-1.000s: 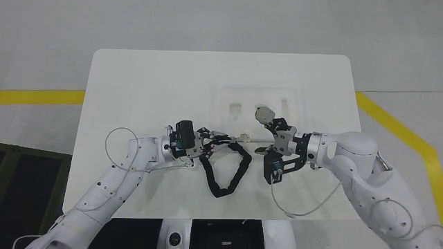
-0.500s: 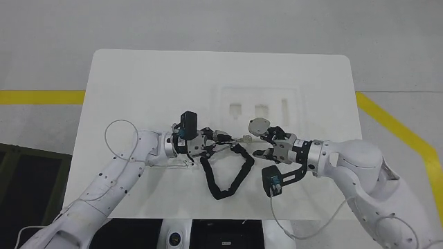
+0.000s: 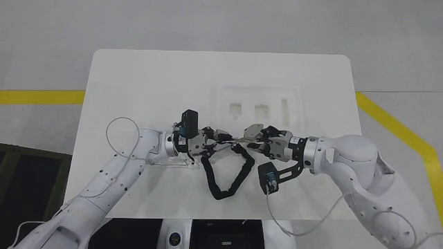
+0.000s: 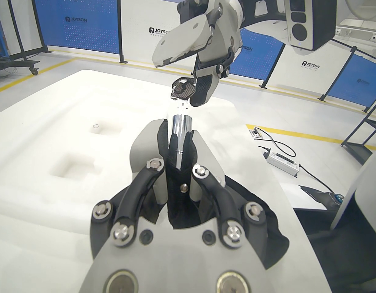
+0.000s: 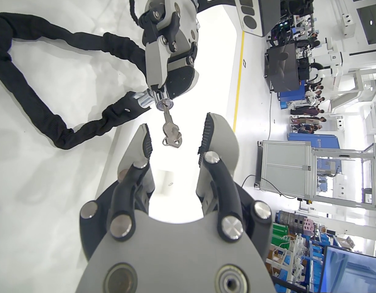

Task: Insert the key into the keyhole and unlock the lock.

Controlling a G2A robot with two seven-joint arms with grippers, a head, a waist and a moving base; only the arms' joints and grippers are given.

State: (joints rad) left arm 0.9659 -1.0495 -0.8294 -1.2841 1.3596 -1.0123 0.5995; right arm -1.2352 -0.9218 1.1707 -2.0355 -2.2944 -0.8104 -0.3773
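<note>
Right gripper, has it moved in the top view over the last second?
Yes. The right gripper has come off the tray's middle recess, which now shows bare, shifting toward the robot and closer to the lock.

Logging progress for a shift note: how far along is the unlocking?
Done: the key sits in the keyhole of the lock cylinder. In hand: the left tool is shut on the cylinder; the right tool is open, straddling the key's head. Left: grip and turn the key; the chain is not yet released from the cylinder.
</note>
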